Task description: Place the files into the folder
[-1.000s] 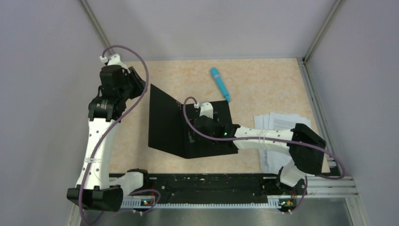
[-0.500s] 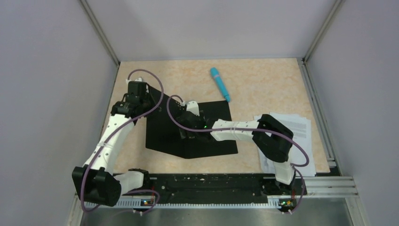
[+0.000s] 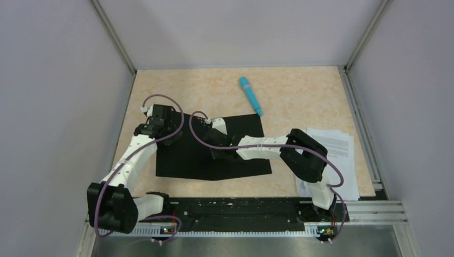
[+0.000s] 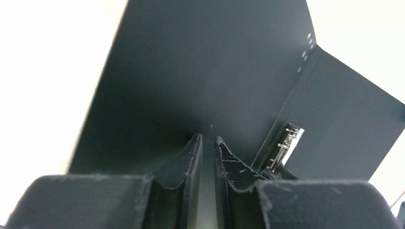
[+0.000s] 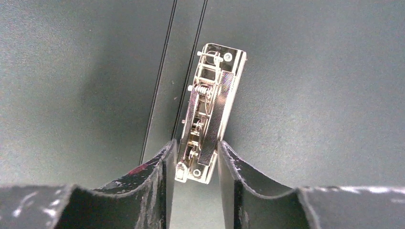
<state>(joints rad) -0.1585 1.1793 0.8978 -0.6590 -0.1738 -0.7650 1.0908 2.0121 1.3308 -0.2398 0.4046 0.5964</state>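
Note:
The folder lies open on the table, its left cover still slightly raised, black inside up. Its metal spine clip stands between my right gripper's fingers, which are closing on it from both sides. In the top view the right gripper reaches in over the spine from the right. My left gripper is over the far left corner of the left cover. Its jaws stand a narrow slit apart with nothing between them. The files, white printed sheets, lie on the table at the right, partly under the right arm.
A blue pen-like stick lies on the table behind the folder. Grey walls close in the table on the left, back and right. A black rail with both arm bases runs along the near edge.
The folder's left cover, raised a second ago, is now lower but not yet flat. My left arm came down and nearer with it. The right jaws are closing from wide open onto the clip.

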